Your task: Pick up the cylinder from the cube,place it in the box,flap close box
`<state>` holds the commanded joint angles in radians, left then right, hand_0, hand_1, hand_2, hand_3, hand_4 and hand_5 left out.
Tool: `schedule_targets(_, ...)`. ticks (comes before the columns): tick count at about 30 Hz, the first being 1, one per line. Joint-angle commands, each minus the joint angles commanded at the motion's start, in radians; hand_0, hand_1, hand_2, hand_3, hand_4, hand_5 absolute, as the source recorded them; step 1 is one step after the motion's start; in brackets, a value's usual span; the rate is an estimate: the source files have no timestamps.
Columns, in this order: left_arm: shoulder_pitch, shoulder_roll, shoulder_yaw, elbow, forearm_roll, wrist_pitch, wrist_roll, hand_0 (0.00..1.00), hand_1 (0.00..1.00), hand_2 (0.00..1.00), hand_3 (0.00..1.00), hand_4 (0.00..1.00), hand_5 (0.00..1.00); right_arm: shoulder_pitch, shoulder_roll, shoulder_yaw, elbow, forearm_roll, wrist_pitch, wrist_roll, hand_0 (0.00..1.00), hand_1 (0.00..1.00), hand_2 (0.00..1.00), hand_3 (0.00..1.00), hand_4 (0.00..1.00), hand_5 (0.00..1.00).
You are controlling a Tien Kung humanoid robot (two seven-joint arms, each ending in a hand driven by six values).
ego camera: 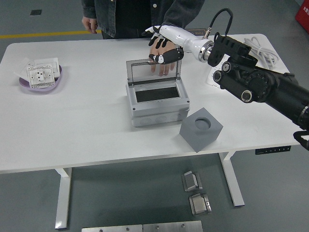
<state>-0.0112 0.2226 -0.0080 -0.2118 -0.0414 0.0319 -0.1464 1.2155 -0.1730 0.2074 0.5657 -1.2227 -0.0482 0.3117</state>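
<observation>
While fingers spread, right hand [163, 44] hovers behind box [157, 101] lid.

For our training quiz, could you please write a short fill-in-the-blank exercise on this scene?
1. The box has its clear lid standing ____.
2. The right hand is at the lid's ____ edge.
3. The grey cube has a round ____ in its top.
4. The plate is ____ in colour.

Answers: open; top; hole; purple

Grey box [157, 110], grey cube [201, 129], white table [72, 121], purple bowl [41, 83], white-and-black robot hand [164, 46]
</observation>
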Motion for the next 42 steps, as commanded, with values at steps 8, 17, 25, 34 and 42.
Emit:
schedule_targets(8,-0.013,0.006,-0.007,0.000,0.011,0.000,0.003,0.637,0.632,0.544,0.580,0.588,0.225,0.016,0.029,-0.136,-0.138,0.132,0.001,0.007,0.962,0.872,0.893,0.926,0.878,0.565)
schedule_targets(17,-0.014,0.001,-0.011,0.001,0.016,0.000,0.004,0.637,0.632,0.544,0.579,0.588,0.229,-0.007,0.053,-0.197,-0.126,0.145,-0.014,0.015,0.979,0.878,0.903,0.938,0.907,0.620)
schedule_targets(25,-0.009,-0.004,0.004,0.001,-0.001,0.000,-0.003,0.637,0.632,0.544,0.579,0.587,0.229,-0.042,0.034,-0.180,-0.037,0.069,-0.037,0.018,0.978,0.875,0.899,0.937,0.908,0.625)
schedule_targets(34,0.006,-0.012,-0.038,-0.005,0.042,0.002,-0.006,0.637,0.632,0.544,0.579,0.588,0.230,-0.075,-0.026,-0.116,0.104,-0.037,-0.066,0.014,0.977,0.870,0.895,0.936,0.906,0.626)
schedule_targets(42,0.014,-0.021,-0.087,-0.009,0.087,0.002,-0.007,0.636,0.632,0.543,0.578,0.586,0.231,-0.116,-0.081,-0.079,0.233,-0.109,-0.078,0.004,0.957,0.860,0.890,0.935,0.900,0.628)
